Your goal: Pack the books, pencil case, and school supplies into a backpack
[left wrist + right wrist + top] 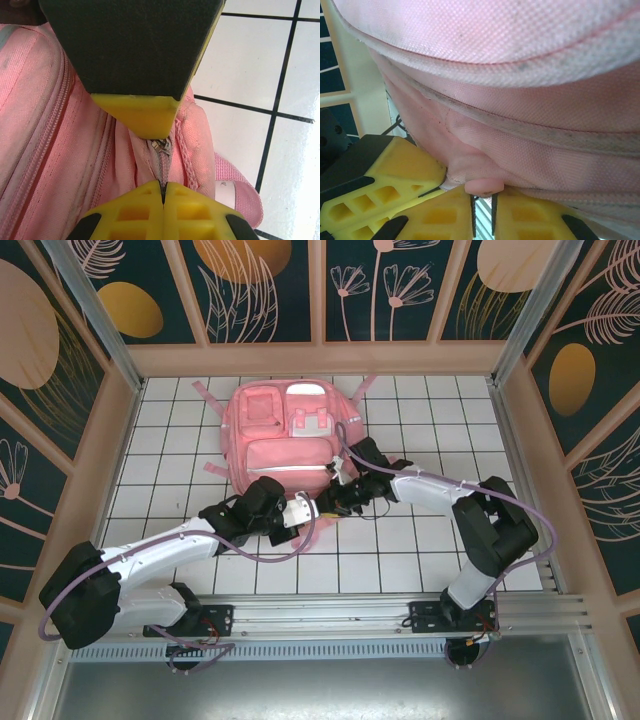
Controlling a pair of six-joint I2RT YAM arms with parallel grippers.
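The pink backpack (pixel 290 445) lies flat on the white tiled table (pixel 430 550), front pockets up and its white buckle (pixel 310 423) toward the far wall, and both arms reach in to its near edge. The left gripper (pixel 163 192) is pressed right against the fabric with its yellow fingertips clamped together on the line of the zipper (pixel 161 150), just a dark sliver between them, and the small metal slider sits just above the pinch. From the other side, the right gripper (pixel 482 202) is squeezed down to a thin slit, with a small nub of pink fabric caught at the very tips. The two grippers are just beside each other, one's yellow finger showing in the other's wrist view.
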